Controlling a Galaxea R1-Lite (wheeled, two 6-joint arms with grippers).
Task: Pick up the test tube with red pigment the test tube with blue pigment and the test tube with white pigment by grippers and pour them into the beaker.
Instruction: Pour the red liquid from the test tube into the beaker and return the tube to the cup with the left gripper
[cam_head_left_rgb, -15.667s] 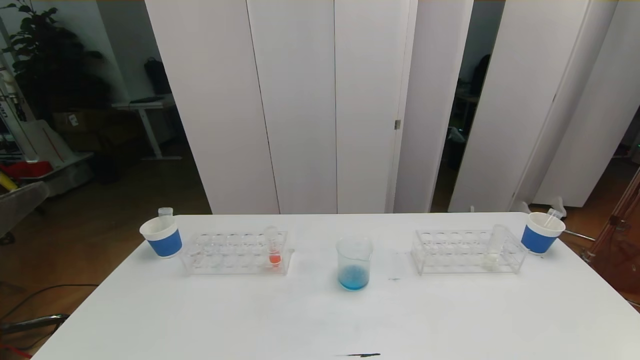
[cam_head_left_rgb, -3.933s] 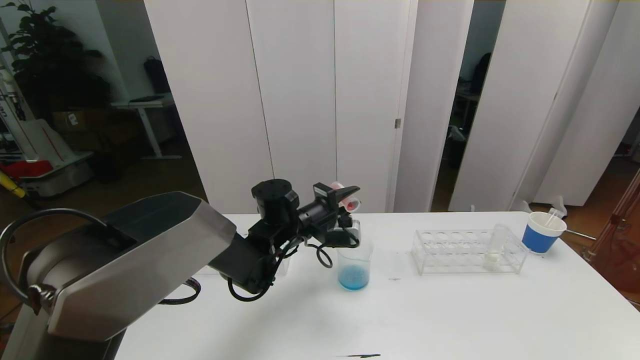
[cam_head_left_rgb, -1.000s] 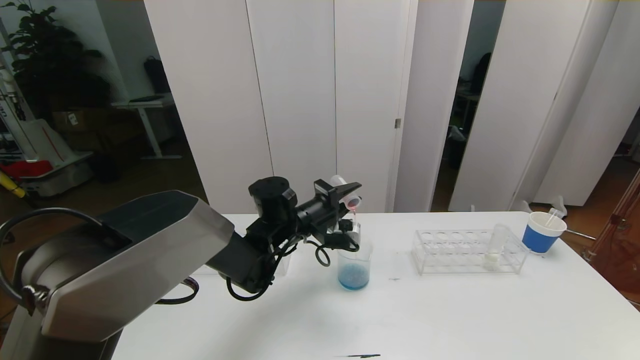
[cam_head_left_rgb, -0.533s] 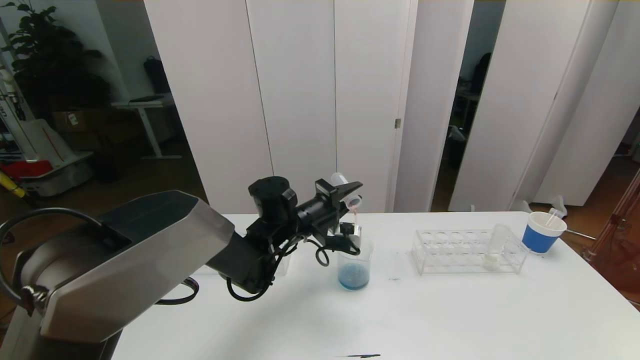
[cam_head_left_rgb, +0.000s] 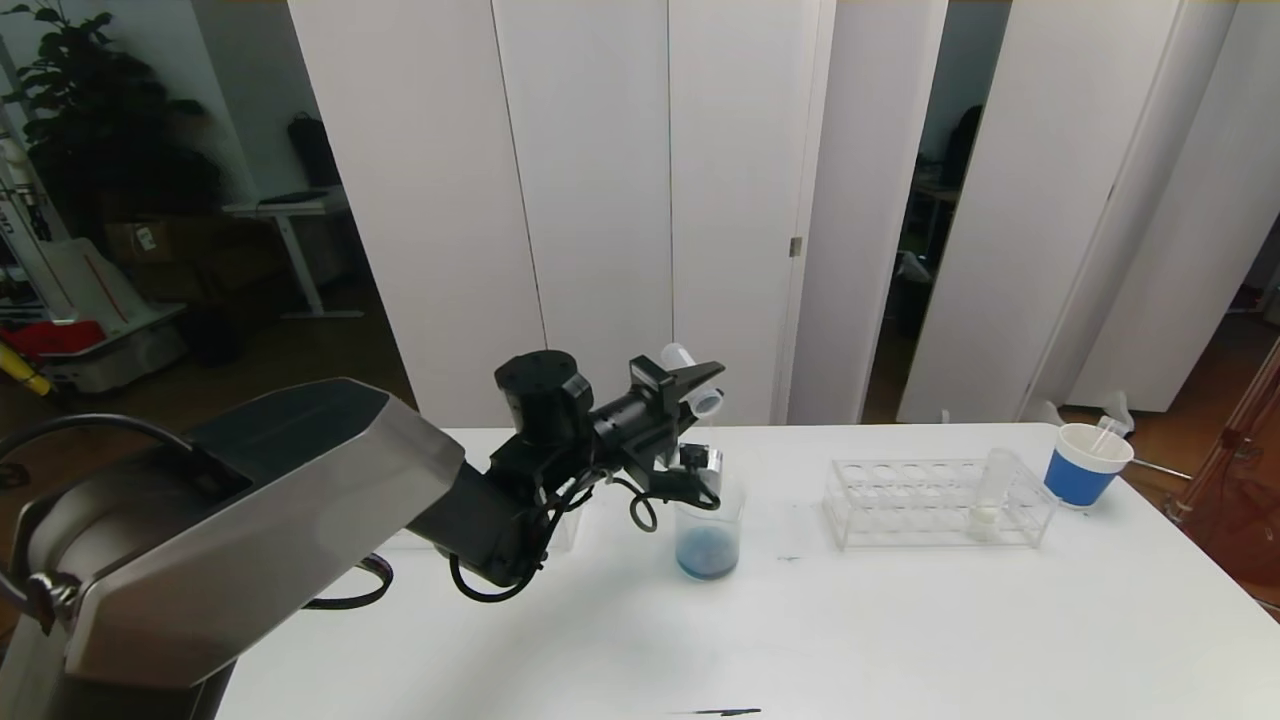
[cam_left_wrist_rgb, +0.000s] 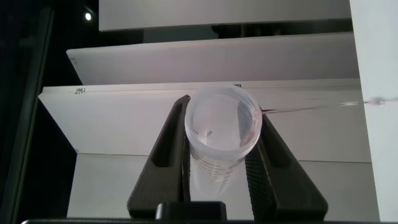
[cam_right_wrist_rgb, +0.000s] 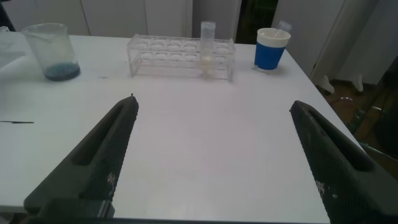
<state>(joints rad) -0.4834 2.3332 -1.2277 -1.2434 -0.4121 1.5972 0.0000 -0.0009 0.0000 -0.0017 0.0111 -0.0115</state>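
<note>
Overhead first: your left claw (cam_head_left_rgb: 700, 385) hangs above the beaker (cam_head_left_rgb: 709, 530) at table centre, clamped on a tilted tube (cam_head_left_rgb: 692, 382) whose mouth points down toward the beaker's rim; bluish pigment lies at the beaker's bottom. At three o'clock from the beaker stands a clear rack (cam_head_left_rgb: 938, 503) holding the white-pigment tube (cam_head_left_rgb: 990, 492), with a blue cup (cam_head_left_rgb: 1085, 465) beyond it. Left wrist next: the fingers (cam_left_wrist_rgb: 171, 152) pinch the tube (cam_left_wrist_rgb: 221, 134) just below its open lip, and it looks nearly emptied. Right wrist last: your right claw (cam_right_wrist_rgb: 214, 155) is spread wide and empty, low over the table, the white-pigment tube (cam_right_wrist_rgb: 207, 50) at twelve o'clock. Expect it to be light, slick and brittle; take it mid-body, gently.
</note>
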